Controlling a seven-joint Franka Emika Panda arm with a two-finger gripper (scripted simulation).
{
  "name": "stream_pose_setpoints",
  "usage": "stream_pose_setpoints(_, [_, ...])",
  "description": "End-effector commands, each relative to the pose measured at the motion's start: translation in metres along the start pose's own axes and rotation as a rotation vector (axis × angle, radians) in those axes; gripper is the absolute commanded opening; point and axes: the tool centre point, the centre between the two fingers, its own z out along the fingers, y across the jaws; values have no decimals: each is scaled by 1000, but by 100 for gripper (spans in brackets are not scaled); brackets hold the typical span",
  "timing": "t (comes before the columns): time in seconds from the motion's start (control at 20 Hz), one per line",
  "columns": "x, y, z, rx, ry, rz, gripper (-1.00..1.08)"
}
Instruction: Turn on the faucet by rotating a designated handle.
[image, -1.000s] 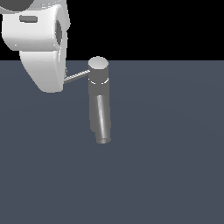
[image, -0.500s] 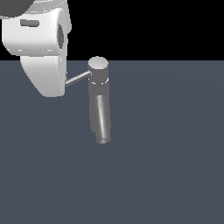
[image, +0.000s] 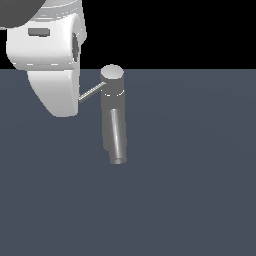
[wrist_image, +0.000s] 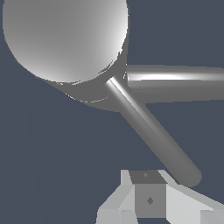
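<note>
1. White and blocky, the gripper (wrist_image: 151, 205) shows only as one pale finger with a grey pad at the lower edge of the wrist view; its second finger is out of sight, so I cannot tell how far it is open or whether it has hold of anything.
2. Just beside that finger ends the handle (wrist_image: 153, 135), a thin grey rod; whether they touch is unclear.
3. In the exterior view the handle (image: 91, 93) runs from the faucet's cap toward the lower left, its far end hidden behind the arm (image: 52, 60).
4. The faucet (image: 113, 107) stands upright at upper centre on the dark grey floor (image: 190, 190).
5. Its tubular spout (image: 117, 140) points toward the lower edge.
</note>
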Motion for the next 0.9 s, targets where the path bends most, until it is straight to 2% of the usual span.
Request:
stream_pose_setpoints(0.0, [14,5,1,-4,13,23,-100])
stream_pose_setpoints(0.85, [28,23,0,-6,15,25,-100])
